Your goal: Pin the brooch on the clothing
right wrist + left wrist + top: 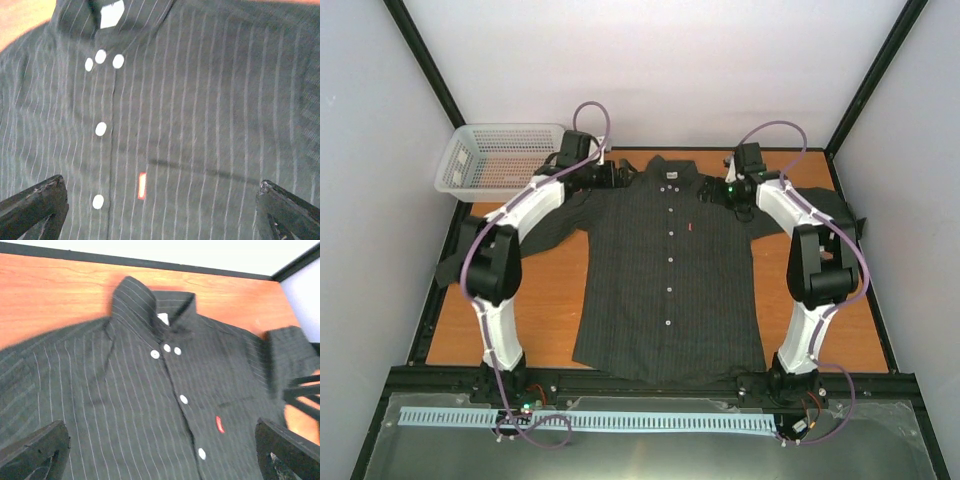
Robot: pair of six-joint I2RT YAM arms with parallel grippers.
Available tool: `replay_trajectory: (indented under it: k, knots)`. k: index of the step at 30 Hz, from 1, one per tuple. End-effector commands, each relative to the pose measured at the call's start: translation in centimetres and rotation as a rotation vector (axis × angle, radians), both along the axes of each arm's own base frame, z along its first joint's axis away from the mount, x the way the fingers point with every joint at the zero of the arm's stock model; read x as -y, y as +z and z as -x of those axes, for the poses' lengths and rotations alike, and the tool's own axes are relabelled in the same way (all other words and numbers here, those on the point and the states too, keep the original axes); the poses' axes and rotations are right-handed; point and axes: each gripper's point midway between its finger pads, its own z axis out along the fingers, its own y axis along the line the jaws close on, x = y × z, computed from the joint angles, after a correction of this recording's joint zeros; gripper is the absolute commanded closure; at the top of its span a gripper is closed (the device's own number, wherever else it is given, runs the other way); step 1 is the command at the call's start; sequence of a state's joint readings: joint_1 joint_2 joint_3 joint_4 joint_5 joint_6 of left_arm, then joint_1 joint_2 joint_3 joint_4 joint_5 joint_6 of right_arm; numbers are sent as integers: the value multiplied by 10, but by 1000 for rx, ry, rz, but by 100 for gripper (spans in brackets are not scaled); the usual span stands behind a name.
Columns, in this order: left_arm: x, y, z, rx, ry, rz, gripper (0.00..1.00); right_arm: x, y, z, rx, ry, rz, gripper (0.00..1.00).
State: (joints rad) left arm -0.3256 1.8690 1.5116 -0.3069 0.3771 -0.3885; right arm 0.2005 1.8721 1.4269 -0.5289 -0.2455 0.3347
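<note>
The left arm (pixel 505 265) and right arm (pixel 810 270) match: white shells over black joint housings, a lilac cable (pixel 590 103) looping along each. A green light (pixel 730 188) glows at the right wrist. Matte black jaws, scuffed edges.

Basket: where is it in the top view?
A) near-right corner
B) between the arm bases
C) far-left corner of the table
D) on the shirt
C: the basket sits at the far-left corner of the table, not on the shirt.
</note>
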Motion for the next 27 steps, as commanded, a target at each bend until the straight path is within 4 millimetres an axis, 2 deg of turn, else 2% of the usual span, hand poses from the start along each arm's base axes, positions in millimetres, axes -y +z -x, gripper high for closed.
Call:
replay_trajectory:
  k: [1,5,10,20,27]
  knots:
    - [1,-34,-42,-19,9,-72,0,24,0,-39,21,-82,27,0]
    - [8,-50,-67,-3,-12,-90,0,35,-16,-64,-3,-100,30,0]
    - [6,-70,-85,-3,-12,-101,0,39,-36,-85,-28,-98,60,0]
    - [-24,-135,-100,-157,51,-108,0,38,-70,-104,-79,-90,66,0]
    - [-45,-152,-114,-189,86,-105,0,37,-94,-122,-98,-83,60,0]
